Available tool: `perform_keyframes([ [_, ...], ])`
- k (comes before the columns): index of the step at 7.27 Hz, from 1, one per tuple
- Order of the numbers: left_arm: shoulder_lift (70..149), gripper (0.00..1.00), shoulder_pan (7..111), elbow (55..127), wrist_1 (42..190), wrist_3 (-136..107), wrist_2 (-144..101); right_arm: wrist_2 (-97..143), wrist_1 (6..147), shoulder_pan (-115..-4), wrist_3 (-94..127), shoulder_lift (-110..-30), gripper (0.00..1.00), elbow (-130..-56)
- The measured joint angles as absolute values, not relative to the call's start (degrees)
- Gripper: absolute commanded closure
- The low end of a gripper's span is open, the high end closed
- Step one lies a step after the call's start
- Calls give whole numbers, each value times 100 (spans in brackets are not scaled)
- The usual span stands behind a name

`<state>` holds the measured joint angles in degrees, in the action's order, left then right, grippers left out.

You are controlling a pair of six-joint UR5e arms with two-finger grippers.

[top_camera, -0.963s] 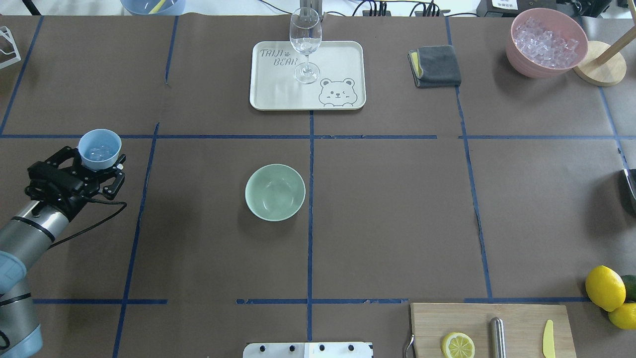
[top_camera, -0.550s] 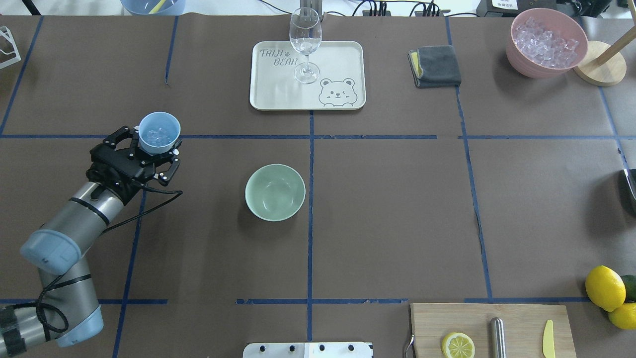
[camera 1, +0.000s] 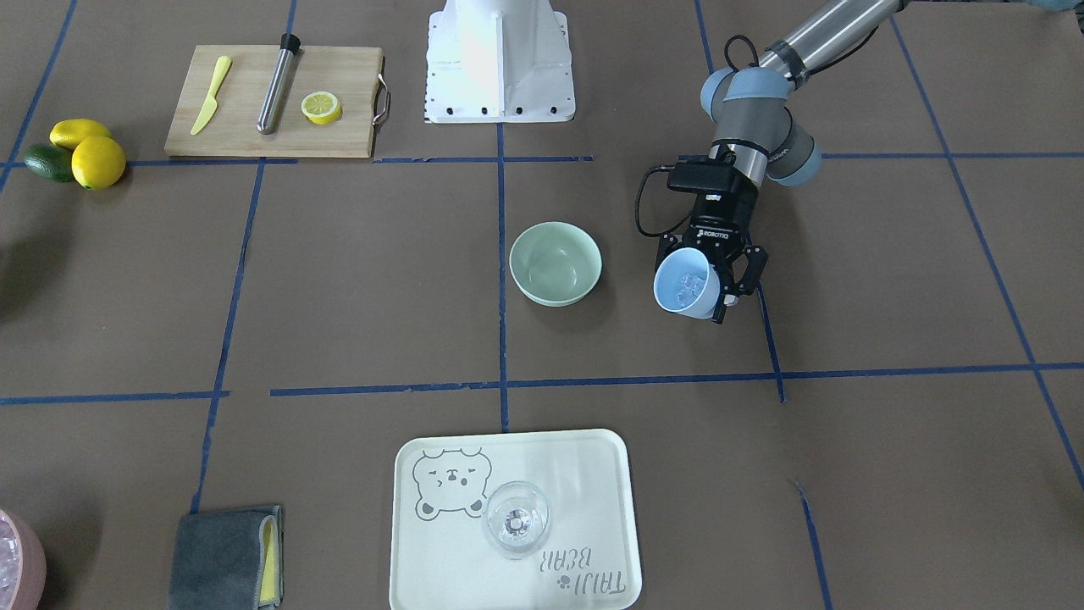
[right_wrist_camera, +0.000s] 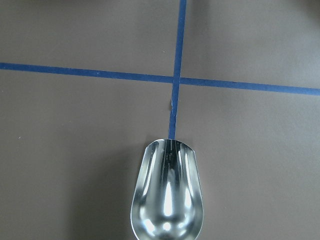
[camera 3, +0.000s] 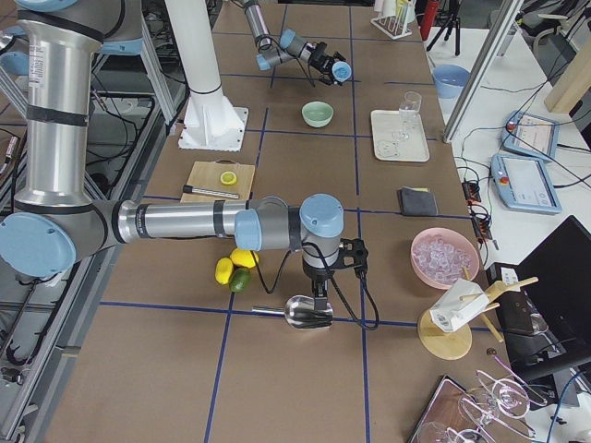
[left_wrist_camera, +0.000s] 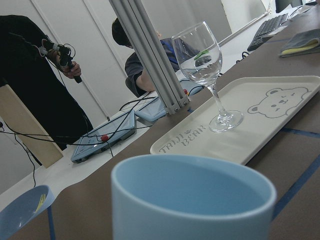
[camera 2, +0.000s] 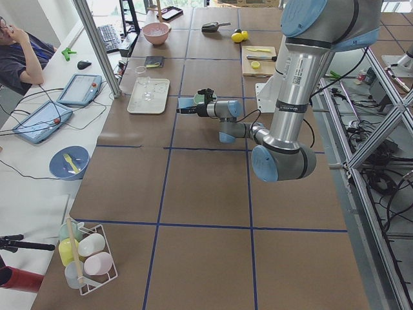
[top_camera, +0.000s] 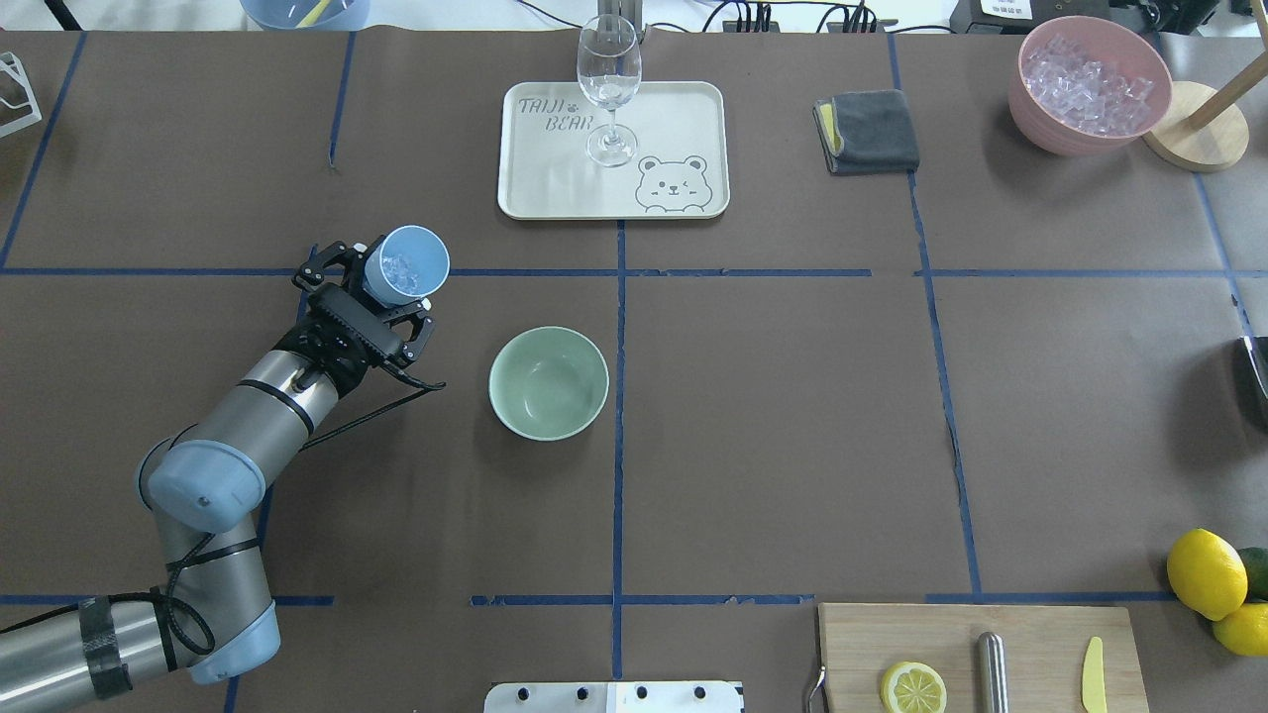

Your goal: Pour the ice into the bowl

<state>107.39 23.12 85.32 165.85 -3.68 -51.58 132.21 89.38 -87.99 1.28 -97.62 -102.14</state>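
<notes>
**If the cup tips too soon, the ice misses the bowl**

Because the light blue cup (top_camera: 418, 259) hangs left of the mint-green bowl (top_camera: 515, 396) and a little farther out, clear of its rim, any further tilt here would likely drop the ice (top_camera: 399, 268) onto the brown table cover (top_camera: 773, 426). Its mouth leans toward the far side, so a jerky swing could also shake cubes loose. The left gripper (camera 1: 703, 271) is pressed in on the cup's lower wall, pinching it clear of the table. The bowl sits empty.

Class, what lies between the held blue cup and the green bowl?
Only bare brown table cover between the blue cup and the green bowl; the overhead and front-facing views both show it.
</notes>
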Motion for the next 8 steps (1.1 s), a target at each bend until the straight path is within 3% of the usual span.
perform_keyframes([
  [8,11301,100,1596,8520,16300,4680,-4282,13224,8965,-8944,206,-9874,0,-10198],
])
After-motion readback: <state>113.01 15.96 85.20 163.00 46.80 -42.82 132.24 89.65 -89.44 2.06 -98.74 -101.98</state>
